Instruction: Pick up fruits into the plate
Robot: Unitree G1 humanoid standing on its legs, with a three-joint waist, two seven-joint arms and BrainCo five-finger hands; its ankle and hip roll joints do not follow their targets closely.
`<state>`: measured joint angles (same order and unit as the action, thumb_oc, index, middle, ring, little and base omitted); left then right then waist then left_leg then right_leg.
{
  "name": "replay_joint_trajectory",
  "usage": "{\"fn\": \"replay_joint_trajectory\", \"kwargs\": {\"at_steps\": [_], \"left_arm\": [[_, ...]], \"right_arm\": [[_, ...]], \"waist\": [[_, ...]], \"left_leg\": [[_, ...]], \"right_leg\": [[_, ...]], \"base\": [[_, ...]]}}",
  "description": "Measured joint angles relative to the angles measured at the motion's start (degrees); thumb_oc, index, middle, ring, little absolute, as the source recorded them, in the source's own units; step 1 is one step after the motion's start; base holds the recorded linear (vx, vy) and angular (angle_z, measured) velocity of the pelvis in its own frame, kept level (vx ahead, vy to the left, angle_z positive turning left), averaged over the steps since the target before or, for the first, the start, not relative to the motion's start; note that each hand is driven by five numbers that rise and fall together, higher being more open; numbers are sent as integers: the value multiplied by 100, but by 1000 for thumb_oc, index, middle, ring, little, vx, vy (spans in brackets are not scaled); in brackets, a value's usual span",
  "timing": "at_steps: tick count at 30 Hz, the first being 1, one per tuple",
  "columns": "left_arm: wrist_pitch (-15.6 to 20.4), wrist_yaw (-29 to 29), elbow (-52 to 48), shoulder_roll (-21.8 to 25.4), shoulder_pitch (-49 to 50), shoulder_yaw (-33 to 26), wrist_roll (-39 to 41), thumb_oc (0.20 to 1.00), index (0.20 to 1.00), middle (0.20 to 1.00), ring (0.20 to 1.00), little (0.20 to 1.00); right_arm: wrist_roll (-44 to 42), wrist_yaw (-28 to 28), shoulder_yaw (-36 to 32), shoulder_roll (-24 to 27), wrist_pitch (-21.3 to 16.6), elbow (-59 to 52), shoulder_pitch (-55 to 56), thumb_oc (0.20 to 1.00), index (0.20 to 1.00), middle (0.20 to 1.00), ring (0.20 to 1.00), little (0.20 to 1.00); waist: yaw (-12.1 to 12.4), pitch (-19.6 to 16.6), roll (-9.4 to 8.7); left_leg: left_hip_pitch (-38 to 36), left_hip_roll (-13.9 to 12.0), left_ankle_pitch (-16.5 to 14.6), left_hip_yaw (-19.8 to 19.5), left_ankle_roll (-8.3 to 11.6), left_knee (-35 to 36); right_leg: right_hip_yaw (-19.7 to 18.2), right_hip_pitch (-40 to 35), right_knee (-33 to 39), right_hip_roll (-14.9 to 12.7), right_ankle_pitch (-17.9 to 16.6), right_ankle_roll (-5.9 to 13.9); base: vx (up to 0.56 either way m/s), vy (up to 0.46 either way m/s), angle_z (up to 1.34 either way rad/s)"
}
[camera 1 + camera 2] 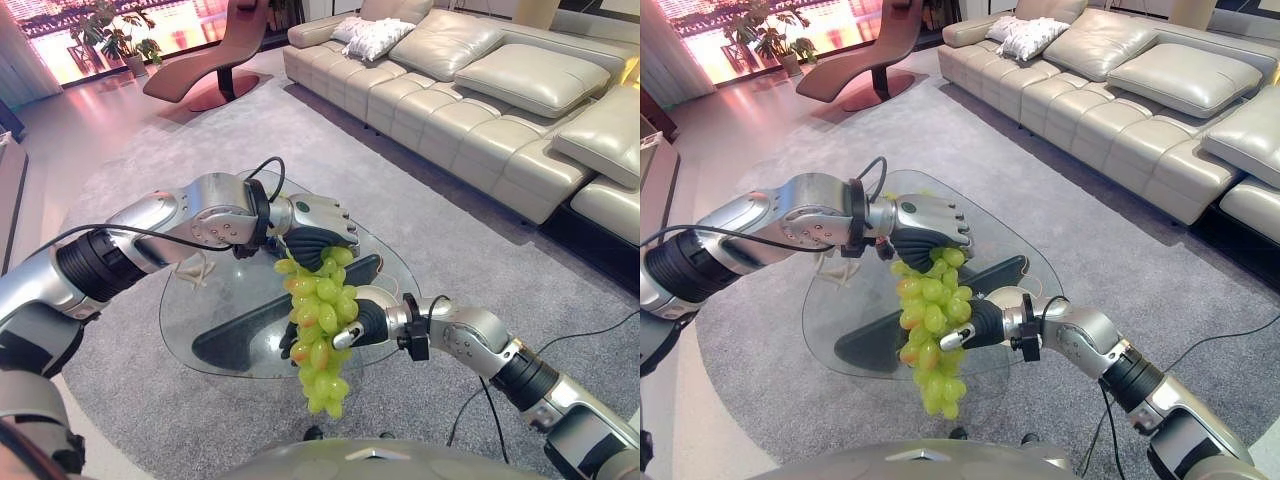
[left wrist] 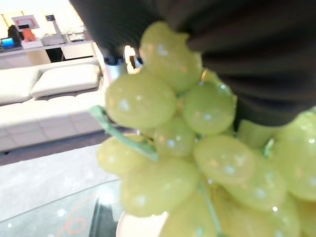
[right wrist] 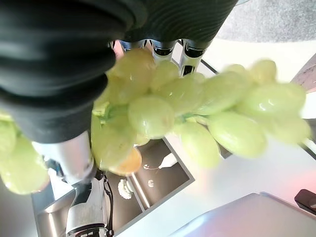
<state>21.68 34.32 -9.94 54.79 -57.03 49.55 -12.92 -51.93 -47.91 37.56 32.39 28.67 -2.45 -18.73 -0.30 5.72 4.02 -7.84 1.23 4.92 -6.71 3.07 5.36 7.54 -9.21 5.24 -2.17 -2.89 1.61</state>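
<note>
The left hand [image 1: 318, 228] pinches the grapes [image 1: 320, 318] by their top, the bunch hanging straight below its fingers, against the right hand [image 1: 362, 322].

**Glass tabletop on the grey carpet**

You are looking down at a low, rounded glass tabletop [image 1: 215, 300] with a clear top, standing on a grey carpet [image 1: 420, 210]. Through the glass you can see a dark base [image 1: 250, 340] running under it from the near left toward the far right. On the left part of the glass sits a small pale, looped object [image 1: 192, 270]; you cannot tell what it is. The carpet reaches back to a beige leather sofa [image 1: 470, 90] along the far right and a reddish-brown lounge chair [image 1: 215, 60] at the far left.
</note>
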Motion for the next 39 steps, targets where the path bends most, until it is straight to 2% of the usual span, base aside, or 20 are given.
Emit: {"fn": "replay_joint_trajectory", "kwargs": {"at_steps": [7, 15, 17, 18, 20, 27, 33, 39], "left_arm": [[-154, 74, 23, -9, 18, 0, -10, 200, 200, 200, 200, 200], [-166, 94, 48, -9, 84, -24, -9, 200, 200, 200, 200, 200], [-175, 93, 48, -9, 175, -61, -4, 533, 533, 533, 533, 533], [-191, 87, 48, -12, 236, -84, 0, 1000, 1000, 1000, 1000, 1000], [-270, 71, 49, -29, 322, -143, 20, 1000, 1000, 1000, 1000, 1000], [-411, -133, 161, -156, 1138, -883, 285, 1000, 1000, 1000, 1000, 1000], [-530, -268, 349, -164, 2604, -1788, 651, 1000, 1000, 1000, 1000, 1000], [-594, -548, 1096, -252, 4161, -2700, 965, 1000, 1000, 1000, 1000, 1000]], "right_arm": [[0, -2, 100, -13, -4, -25, 4, 200, 200, 200, 200, 200], [-110, 116, 100, -69, -11, -24, 94, 200, 200, 200, 200, 200], [-110, 126, 100, -91, -12, -24, 143, 200, 200, 200, 200, 200], [-110, 151, 100, -113, -12, -24, 176, 200, 200, 200, 200, 200], [-108, 181, 100, -152, -14, -23, 232, 200, 200, 200, 200, 200], [-48, 373, -105, -189, -226, -7, 544, 200, 200, 200, 200, 200], [290, 462, -1090, 70, -617, 238, 1178, 200, 200, 200, 200, 200], [734, 760, -1963, 270, -1066, 825, 1717, 200, 200, 200, 200, 200]], "waist": [[3, 0, -1], [5, -1, -2], [5, -1, -2], [5, -1, -2], [10, -1, -2], [20, -3, -10], [31, 9, -29], [63, 161, -130]], "left_leg": [[-21, -2, -10, 36, -14, 0], [-30, -4, -13, 37, -14, 1], [-31, -5, -24, 37, -30, 1], [-31, -6, -24, 37, -30, 1], [-30, -5, -25, 36, -31, 2], [-38, -4, -37, 35, -38, 2], [-39, -5, -46, 33, -46, 5], [3, -8, -52, 14, -55, 6]], "right_leg": [[-41, -2, 0, 3, 0, 0], [-42, -9, 0, 4, 0, 0], [-42, -10, 0, 4, 0, 0], [-42, -10, 0, 4, 0, 0], [-41, -10, 0, 5, 0, 0], [-40, -19, 1, 4, 4, 3], [-35, -22, 3, 1, 27, 34], [-3, 0, 4, 0, 30, 36]], "base": [[26, -11, -3], [31, -9, 0], [39, -7, 0], [57, -11, 0], [49, -11, 0], [62, -11, 0], [70, -6, 0], [16, 2, 2]]}}
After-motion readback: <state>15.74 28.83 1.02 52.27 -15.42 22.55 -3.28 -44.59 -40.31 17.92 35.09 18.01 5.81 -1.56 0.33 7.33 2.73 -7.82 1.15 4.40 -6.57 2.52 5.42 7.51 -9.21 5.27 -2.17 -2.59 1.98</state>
